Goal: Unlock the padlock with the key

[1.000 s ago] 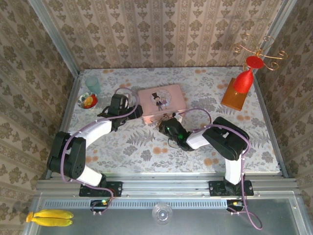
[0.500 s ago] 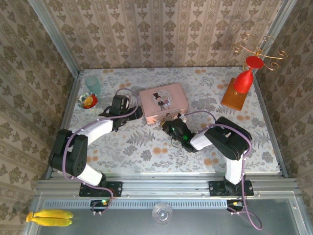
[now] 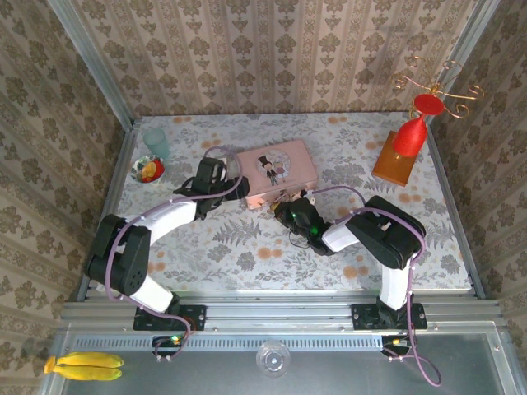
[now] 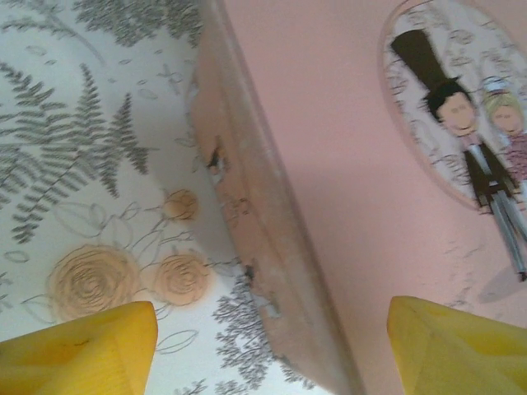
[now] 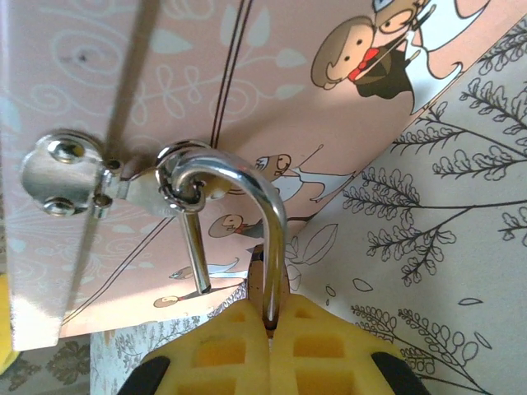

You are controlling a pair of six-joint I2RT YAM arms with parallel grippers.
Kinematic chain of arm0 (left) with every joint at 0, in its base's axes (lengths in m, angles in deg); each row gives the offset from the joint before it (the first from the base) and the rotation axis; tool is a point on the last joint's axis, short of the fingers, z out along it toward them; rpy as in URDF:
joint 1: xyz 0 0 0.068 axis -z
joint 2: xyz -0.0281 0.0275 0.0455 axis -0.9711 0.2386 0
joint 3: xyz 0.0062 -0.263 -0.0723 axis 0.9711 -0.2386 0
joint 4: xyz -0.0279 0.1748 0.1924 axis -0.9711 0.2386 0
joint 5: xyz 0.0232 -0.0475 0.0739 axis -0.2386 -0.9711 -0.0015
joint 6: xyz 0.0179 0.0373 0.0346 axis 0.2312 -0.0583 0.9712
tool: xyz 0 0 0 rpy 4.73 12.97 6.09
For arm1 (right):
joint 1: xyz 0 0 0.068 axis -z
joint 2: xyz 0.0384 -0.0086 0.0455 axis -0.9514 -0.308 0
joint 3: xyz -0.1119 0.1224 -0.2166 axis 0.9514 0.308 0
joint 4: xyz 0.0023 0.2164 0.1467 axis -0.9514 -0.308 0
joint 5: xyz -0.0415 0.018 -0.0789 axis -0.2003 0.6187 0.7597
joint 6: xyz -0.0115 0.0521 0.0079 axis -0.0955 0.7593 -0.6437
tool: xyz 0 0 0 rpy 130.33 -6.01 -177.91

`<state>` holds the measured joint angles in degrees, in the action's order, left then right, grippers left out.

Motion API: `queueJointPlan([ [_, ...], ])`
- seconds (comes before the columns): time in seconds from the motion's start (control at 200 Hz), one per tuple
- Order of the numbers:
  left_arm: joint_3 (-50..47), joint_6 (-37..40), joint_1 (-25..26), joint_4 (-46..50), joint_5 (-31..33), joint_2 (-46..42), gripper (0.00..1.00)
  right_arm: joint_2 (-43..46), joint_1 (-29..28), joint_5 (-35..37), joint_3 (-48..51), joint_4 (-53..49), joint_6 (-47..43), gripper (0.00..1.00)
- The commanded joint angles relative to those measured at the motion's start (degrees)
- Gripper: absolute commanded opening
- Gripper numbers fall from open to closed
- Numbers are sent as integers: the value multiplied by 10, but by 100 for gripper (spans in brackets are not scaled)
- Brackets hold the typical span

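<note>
Jaws of the right gripper (image 5: 270,333) clench the small steel-shackled padlock (image 5: 277,218) at the hasp (image 5: 62,173) of the pink picture tin (image 5: 107,66); the left gripper (image 4: 272,346) gapes; likely light, rigid, slick, best held by its body

A robot lab's mock-home booth: damask wallpaper panels (image 3: 272,58), bare aluminium frame (image 3: 280,311), floral tablecloth (image 3: 206,247).

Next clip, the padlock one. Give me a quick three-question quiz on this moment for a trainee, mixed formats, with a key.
1. True or false: the left gripper is shut on the pink tin.
2. The padlock's shackle runs down into: A) the right gripper; B) a drawer; C) a cup.
3. Which metal fitting on the tin does the shackle pass through?
Key: 1 false, its fingers stand apart; 2 A; 3 the silver hasp.
</note>
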<state>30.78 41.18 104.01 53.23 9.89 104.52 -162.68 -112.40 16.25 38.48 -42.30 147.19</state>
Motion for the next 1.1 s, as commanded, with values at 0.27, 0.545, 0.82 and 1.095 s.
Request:
queueJointPlan([
  [0.27,63,-5,29,70,70,78,71,30,24,3,25,37,21,0],
  [0.545,43,-10,29,68,82,89,70,41,35,8,30,28,23,0],
  [0.82,47,-23,26,75,84,96,70,32,49,-39,19,78,61,0],
  [1.095,53,-23,24,87,91,96,69,82,58,-7,16,-97,38,0],
])
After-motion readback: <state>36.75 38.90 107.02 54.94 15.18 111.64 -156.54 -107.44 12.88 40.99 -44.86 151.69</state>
